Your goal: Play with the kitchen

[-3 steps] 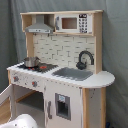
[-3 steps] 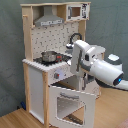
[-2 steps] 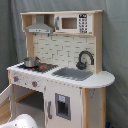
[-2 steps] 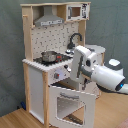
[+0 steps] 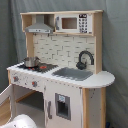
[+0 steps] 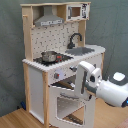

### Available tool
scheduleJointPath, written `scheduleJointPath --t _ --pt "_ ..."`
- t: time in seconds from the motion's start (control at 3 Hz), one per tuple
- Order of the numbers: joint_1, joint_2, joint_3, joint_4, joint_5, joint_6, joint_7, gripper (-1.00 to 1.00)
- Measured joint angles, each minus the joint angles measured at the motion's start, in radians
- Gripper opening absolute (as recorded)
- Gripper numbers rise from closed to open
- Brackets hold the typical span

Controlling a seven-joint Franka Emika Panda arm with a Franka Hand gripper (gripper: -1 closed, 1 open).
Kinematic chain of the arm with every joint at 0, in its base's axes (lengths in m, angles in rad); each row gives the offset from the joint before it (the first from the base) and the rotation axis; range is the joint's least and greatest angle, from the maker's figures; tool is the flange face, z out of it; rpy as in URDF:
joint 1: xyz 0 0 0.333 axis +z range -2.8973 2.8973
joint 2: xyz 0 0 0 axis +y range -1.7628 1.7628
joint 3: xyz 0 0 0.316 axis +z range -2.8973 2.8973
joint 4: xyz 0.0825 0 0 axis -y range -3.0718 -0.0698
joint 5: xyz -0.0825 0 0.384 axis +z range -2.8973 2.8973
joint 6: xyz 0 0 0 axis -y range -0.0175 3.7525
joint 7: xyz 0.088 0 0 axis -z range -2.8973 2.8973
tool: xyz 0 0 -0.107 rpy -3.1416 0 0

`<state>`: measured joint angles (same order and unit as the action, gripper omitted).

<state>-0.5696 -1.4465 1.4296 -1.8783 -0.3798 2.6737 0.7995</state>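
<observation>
The kitchen (image 6: 60, 55), oven door (image 6: 67, 102) swung open, arm (image 6: 102, 87) before it (fingers' state unclear, hidden).

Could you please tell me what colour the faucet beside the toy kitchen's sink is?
The faucet is black, clearest in the first exterior view.

Kitchen (image 5: 65, 80) – matt white panels, light wood frame; pot (image 6: 49, 56) – shiny metal.

You see the tall white-and-light-wood toy kitchen (image 5: 62, 70) upright. On its counter (image 5: 102, 79), a small metal pot (image 5: 31, 61) sits on the black hob near the left edge; the black curved faucet (image 5: 85, 59) stands behind the grey sink (image 5: 73, 73).
</observation>
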Motion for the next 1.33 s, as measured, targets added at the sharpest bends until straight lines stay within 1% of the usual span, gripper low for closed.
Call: scheduleJointPath --t 0.33,0.67,1.0,1.33 --pt "0.023 0.000 0.063 0.000 0.002 -0.068 0.050 1.00" --pt "0.035 0.001 0.125 -0.001 0.039 -0.136 0.062 1.00" --pt "0.069 0.001 0.183 -0.008 0.072 -0.205 0.062 1.00" --pt "0.120 0.001 0.229 -0.082 0.087 -0.226 0.062 1.00"
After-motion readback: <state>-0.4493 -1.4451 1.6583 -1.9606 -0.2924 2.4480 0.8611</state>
